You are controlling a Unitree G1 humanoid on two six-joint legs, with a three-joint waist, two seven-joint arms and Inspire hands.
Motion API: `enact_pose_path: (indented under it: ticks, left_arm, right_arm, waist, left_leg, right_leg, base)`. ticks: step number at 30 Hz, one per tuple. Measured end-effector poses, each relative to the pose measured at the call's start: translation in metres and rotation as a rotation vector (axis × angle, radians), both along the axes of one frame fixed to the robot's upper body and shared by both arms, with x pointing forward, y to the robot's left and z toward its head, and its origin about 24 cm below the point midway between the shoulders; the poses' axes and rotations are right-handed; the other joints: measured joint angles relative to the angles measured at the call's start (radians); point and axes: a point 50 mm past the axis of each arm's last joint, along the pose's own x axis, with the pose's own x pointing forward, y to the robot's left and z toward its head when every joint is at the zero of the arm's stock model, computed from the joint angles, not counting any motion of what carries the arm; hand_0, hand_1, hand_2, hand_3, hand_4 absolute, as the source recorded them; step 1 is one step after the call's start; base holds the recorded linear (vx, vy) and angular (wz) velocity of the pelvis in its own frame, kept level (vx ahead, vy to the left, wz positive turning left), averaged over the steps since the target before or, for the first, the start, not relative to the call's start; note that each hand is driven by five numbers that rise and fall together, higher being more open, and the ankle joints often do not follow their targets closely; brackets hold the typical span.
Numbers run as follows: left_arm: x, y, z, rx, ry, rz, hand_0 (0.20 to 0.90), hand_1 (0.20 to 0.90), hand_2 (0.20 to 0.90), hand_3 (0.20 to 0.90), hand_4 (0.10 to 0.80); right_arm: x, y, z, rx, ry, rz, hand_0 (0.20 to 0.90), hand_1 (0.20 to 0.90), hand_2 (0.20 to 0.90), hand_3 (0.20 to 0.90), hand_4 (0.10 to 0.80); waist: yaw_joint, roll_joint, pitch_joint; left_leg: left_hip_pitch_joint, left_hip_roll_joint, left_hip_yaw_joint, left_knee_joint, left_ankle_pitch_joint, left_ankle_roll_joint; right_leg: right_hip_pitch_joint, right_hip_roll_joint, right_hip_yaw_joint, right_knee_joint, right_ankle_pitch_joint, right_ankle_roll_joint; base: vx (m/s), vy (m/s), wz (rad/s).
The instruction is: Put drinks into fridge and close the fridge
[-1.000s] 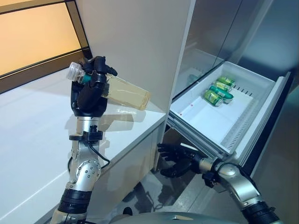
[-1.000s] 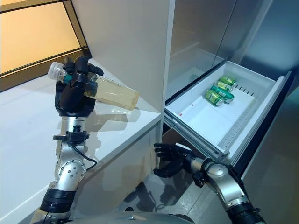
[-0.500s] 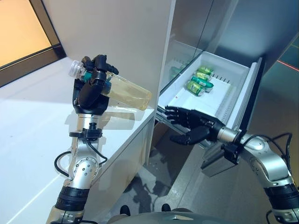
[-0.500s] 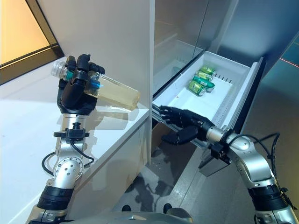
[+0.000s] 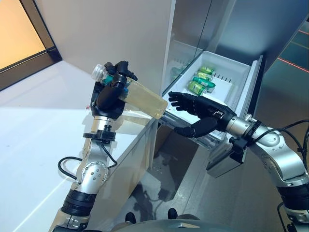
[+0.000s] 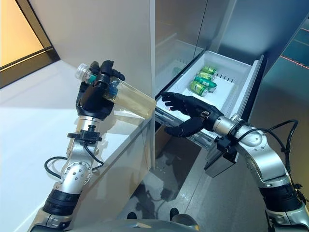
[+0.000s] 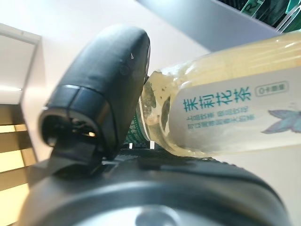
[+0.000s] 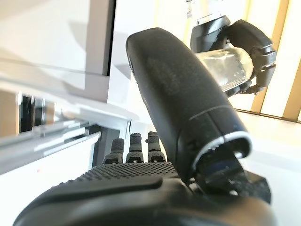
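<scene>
1. White counter [image 5: 38,125] fills your left; the fridge drawer [image 5: 227,77] stands pulled out on the far right, green cans [image 5: 200,79] lying inside.
2. Your left hand [image 5: 110,94] has carried the bottle [image 5: 142,96] rightward to the counter's edge, fingers curled round its neck end.
3. Your right hand [image 5: 200,113] has risen, fingers spread, just beside the bottle's base: a handover looks imminent.

The left hand [image 5: 110,94] has carried the bottle [image 5: 140,98] out toward the bench [image 5: 43,121] edge, its base now past the corner and close to the right hand [image 5: 200,112]. The right hand has risen from under the open drawer [image 5: 227,82] to its front rim, fingers spread, palm facing the bottle.
</scene>
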Motion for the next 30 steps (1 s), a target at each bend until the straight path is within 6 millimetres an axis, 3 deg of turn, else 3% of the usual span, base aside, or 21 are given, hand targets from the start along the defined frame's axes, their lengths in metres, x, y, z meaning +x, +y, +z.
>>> enact_pose_path:
  ticks: [12, 25, 30]
  left_arm:
    - [-0.003, -0.031, -0.009, 0.098, 0.032, -0.12, 0.3, 0.3, 0.3, 0.2, 0.1]
    - [0.001, -0.043, -0.009, 0.22, 0.006, -0.142, 0.3, 0.3, 0.3, 0.2, 0.1]
    - [0.001, -0.044, -0.011, 0.251, 0.005, -0.144, 0.3, 0.3, 0.3, 0.2, 0.1]
  right_arm:
    - [0.006, 0.017, -0.004, -0.028, 0.065, 0.032, 0.9, 0.9, 0.9, 0.9, 0.8]
    - [0.007, 0.04, -0.039, -0.011, 0.379, 0.111, 0.9, 0.9, 0.9, 0.9, 0.8]
    - [0.008, 0.037, -0.041, -0.03, 0.416, 0.13, 0.9, 0.9, 0.9, 0.9, 0.8]
  waist:
    - [0.0, -0.018, -0.001]
    - [0.006, -0.033, -0.007]
    - [0.003, -0.038, -0.008]
  left_leg:
    - [-0.003, -0.011, 0.023, 0.0, -0.004, 0.012]
    - [0.001, -0.02, 0.044, 0.0, -0.007, 0.013]
    - [0.001, -0.023, 0.046, 0.0, -0.007, 0.015]
  right_leg:
    - [-0.014, -0.01, 0.008, 0.001, 0.011, 0.014]
    - [-0.027, -0.017, 0.007, 0.0, 0.029, 0.016]
    - [-0.03, -0.019, 0.006, -0.001, 0.032, 0.017]
  base:
    - [-0.018, 0.011, -0.05]
    - [-0.014, 0.003, -0.07]
    - [0.002, 0.003, -0.03]
